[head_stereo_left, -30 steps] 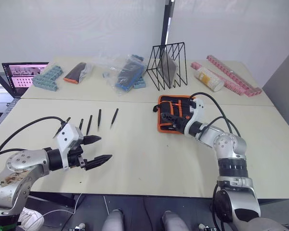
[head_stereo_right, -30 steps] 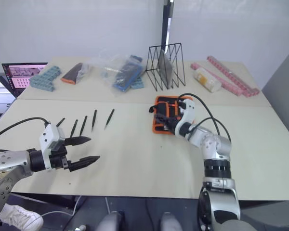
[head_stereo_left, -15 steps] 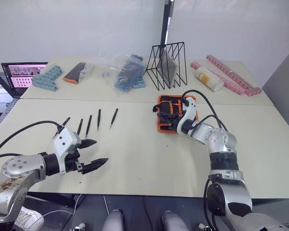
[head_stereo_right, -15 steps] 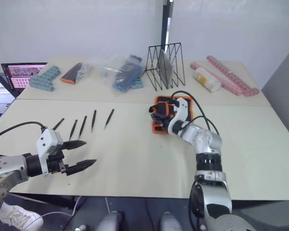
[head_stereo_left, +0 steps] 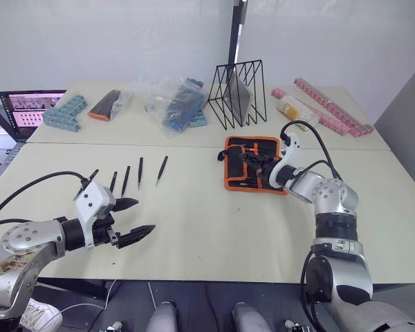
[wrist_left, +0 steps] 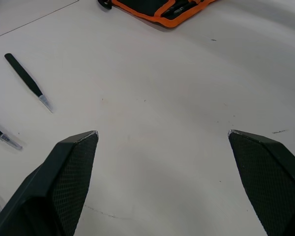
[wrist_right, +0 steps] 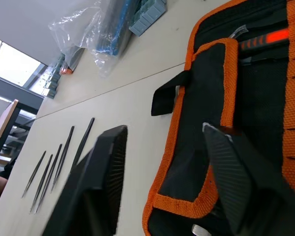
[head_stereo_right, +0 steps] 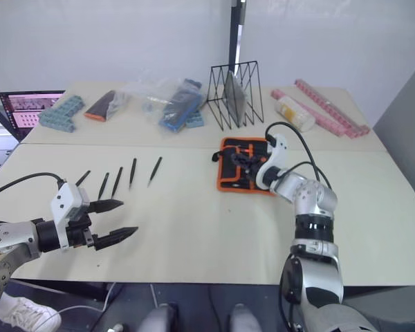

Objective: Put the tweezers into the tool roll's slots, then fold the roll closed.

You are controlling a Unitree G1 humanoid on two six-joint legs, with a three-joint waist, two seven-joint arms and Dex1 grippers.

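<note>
Left hand (head_stereo_left: 131, 218) hovers open at lower left of the eye view, below the tweezers (head_stereo_left: 140, 172); right hand (head_stereo_left: 254, 164), open, lies over the roll (head_stereo_left: 243, 181) at center. Right wrist view: its fingers (wrist_right: 234, 169) spread over the roll.

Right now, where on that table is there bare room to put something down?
The widest bare patch lies between the tweezers and the tool roll, running to the near edge. Right of the roll is also bare. The far table is crowded: wire rack, plastic bags, pink strips.
</note>
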